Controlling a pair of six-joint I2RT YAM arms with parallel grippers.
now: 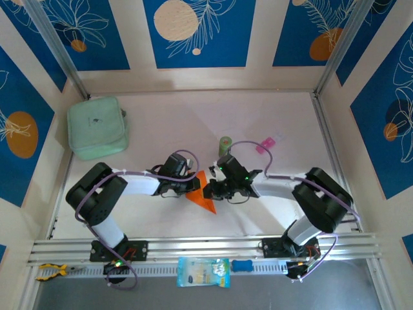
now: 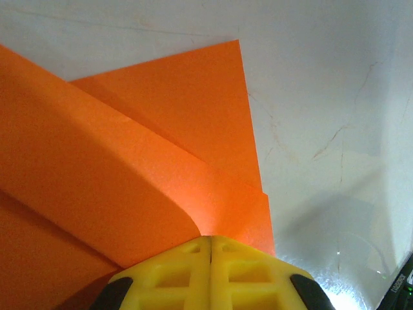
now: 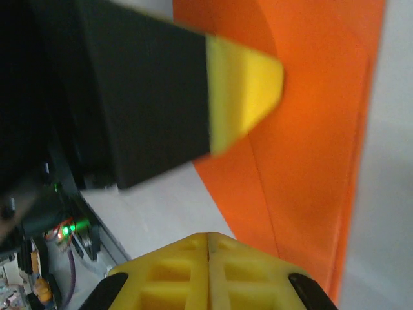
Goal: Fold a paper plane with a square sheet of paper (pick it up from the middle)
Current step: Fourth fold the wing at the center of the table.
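The creased orange paper (image 1: 205, 200) lies mid-bench (image 1: 258, 116), between the two arms. The left claw (image 2: 210, 242) has its jaws together, with its tips at a folded edge of the paper. The right claw (image 3: 208, 237) is also pressed together, at the paper's right side.

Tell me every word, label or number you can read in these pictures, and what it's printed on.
No text is readable anywhere.
Blue and white packet: print too small to read.
Green can: label too small to read.
Pink packet: too small to read.
Mint-green pouch: small dark mark, unreadable.
Orange paper: plain, no print.
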